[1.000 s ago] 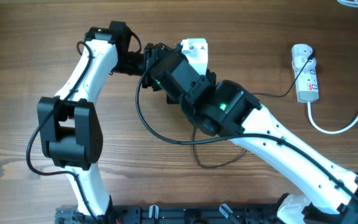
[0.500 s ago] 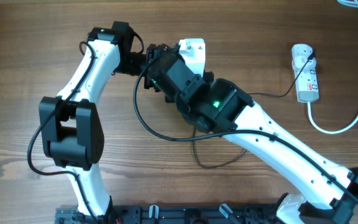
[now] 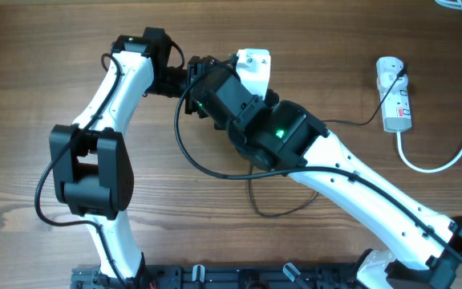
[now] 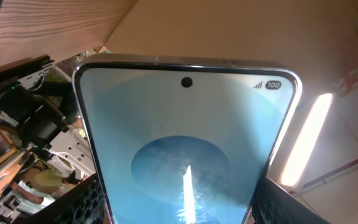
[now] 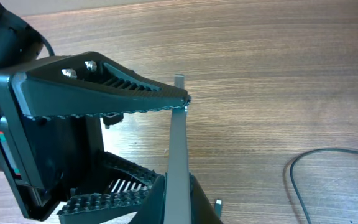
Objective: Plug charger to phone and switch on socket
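Brown wood-grain surface (image 3: pixel 22 96) seen from overhead, with two white-and-black arms meeting near its far middle. The left arm (image 3: pixel 123 80) and the bulky right arm (image 3: pixel 351 177) crowd together there, so both pincers are mostly buried under dark housings. Just beyond the right pincer's black head (image 3: pixel 200 71) a pale slab sticks out, the white bracket of the right arm's wrist. Well apart from both pincers, past the right arm, lies the socket (image 3: pixel 395 96) with its thick white lead (image 3: pixel 439 164). The charger (image 3: pixel 351 124) runs from the socket toward the pincers, slips under the right arm and loops on the wood; its plug tip is hidden.

Left wrist view: the left pincer (image 4: pixel 179 208) pinches the phone by its sides, and the lit blue screen fills the frame. Its lower part is cut off.

Right wrist view: two black serrated fingers (image 5: pixel 110 93) are at the phone's thin grey edge. The right pincer is pressed almost together. A curve of charger lies off to one side.
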Robot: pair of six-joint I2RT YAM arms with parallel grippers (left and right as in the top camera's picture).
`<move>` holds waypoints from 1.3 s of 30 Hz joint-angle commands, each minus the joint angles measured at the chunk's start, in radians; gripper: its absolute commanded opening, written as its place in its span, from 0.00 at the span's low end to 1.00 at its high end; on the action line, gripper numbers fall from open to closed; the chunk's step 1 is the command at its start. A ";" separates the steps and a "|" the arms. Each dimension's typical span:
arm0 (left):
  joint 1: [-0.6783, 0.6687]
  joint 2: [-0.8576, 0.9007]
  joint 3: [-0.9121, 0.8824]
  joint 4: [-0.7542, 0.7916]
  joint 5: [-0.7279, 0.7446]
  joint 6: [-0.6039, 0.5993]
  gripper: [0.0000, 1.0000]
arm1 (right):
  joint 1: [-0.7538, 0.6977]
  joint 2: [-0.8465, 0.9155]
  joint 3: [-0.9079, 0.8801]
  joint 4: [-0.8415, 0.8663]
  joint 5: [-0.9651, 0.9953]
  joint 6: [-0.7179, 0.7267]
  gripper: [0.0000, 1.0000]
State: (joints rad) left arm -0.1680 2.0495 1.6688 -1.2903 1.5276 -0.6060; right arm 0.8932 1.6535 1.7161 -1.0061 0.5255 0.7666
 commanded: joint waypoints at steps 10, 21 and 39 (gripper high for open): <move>-0.007 -0.023 0.005 0.000 0.049 -0.008 1.00 | 0.002 0.001 0.023 0.011 0.014 0.592 0.04; -0.007 -0.023 0.005 -0.001 0.049 -0.010 0.52 | -0.001 -0.047 0.023 -0.034 0.063 1.305 0.05; -0.007 -0.023 0.005 -0.001 0.049 -0.110 0.25 | -0.001 -0.043 0.023 0.017 -0.003 1.305 0.05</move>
State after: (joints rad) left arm -0.1711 2.0495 1.6691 -1.2903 1.5597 -0.7097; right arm 0.8932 1.6360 1.7161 -1.0019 0.5179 2.0571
